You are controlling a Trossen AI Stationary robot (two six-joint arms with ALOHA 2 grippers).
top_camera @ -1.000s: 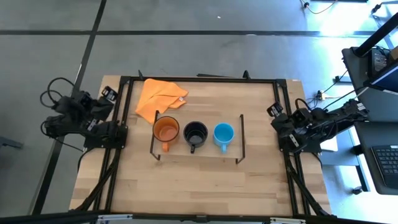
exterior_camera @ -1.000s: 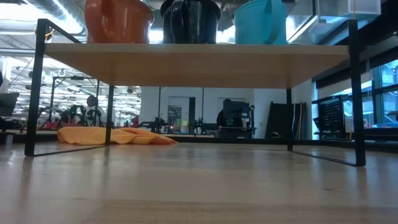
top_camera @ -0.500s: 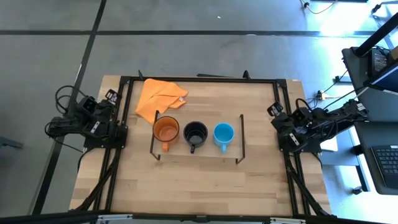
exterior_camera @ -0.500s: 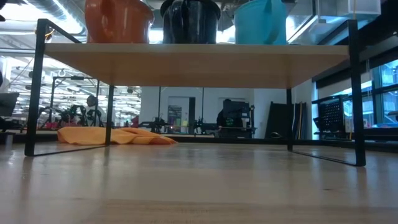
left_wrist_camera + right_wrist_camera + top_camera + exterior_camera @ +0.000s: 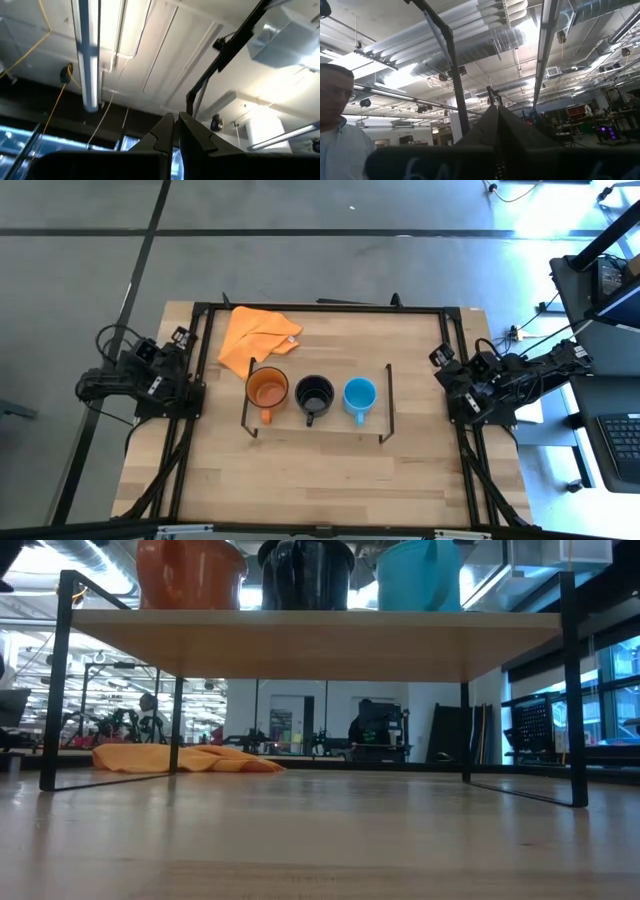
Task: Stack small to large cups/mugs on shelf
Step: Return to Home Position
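At the table's left edge, the left arm [image 5: 140, 378] sits folded over its base, well apart from the shelf [image 5: 330, 423]. The left gripper [image 5: 176, 131] points at the ceiling with its fingers pressed together, holding nothing.

Near the far left corner of the wooden table [image 5: 320, 480] lies an orange cloth [image 5: 255, 337], beside the shelf but not on it. On the light-wood board three mugs stand upright in a close row: the large orange mug [image 5: 267, 388], then the mid-sized black mug [image 5: 314, 393], then the small light blue mug [image 5: 359, 395]. Read from the right, they run small to large.

At the right edge the right arm [image 5: 490, 385] is tucked in the same way. The right gripper [image 5: 496, 125] is closed on nothing and aimed upward, and a person [image 5: 340, 135] shows at the margin of its wrist view.

With every mug placed, the sorting looks done and the step in hand appears to be the return to rest. The next move likely calls only for each arm to settle over its base, fingers closed and clear of the shelf frame.
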